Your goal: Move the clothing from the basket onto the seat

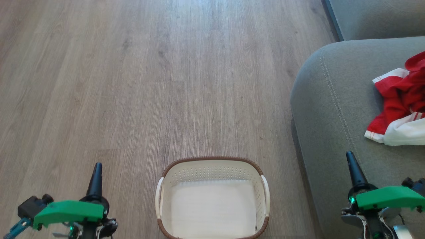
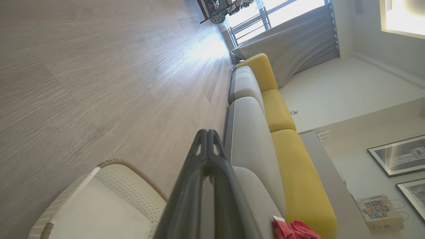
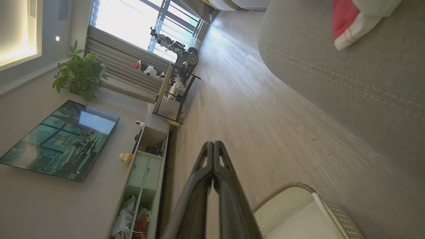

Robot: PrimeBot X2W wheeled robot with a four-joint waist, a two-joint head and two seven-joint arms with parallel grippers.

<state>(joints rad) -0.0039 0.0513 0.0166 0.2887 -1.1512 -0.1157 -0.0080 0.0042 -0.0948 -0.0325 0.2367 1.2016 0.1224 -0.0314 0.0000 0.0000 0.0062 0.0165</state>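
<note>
Looking across from the far left, the right wrist view catches a wall-mounted TV [image 3: 59, 139], a potted plant [image 3: 79, 74] and a low pale-green cabinet [image 3: 146, 169] along that wall, with a bright window [image 3: 132, 20] at the end of the room.

In the head view my left gripper [image 1: 96, 171] hangs over the floor [image 1: 132, 83], fingers pressed tip to tip with nothing between them. The left wrist cam shows the same thing [image 2: 207, 134]. The floor is grey-brown wood-look planks running away from me, with a washed-out patch of daylight on them.

The basket [image 1: 212, 159] sits on the planks at bottom centre between my two grippers, brown rim up and its white bottom in plain sight. It's near the seat [image 1: 332, 99], with a strip of floor between them.

The seat is the big grey sofa cushion with the rounded corner and the double stitch line. My right gripper [image 1: 352, 162] is over its front part, fingers closed against each other too.

The clothing [image 1: 401, 99] lies on the seat as a crumpled red-and-white heap, cut off by the right edge and well apart from the basket.

In the left wrist view, yellow back cushions [image 2: 285, 109] run behind the grey seats. Also there are a grey curtain [image 2: 292, 43] and framed pictures [image 2: 398, 154] on the wall.
</note>
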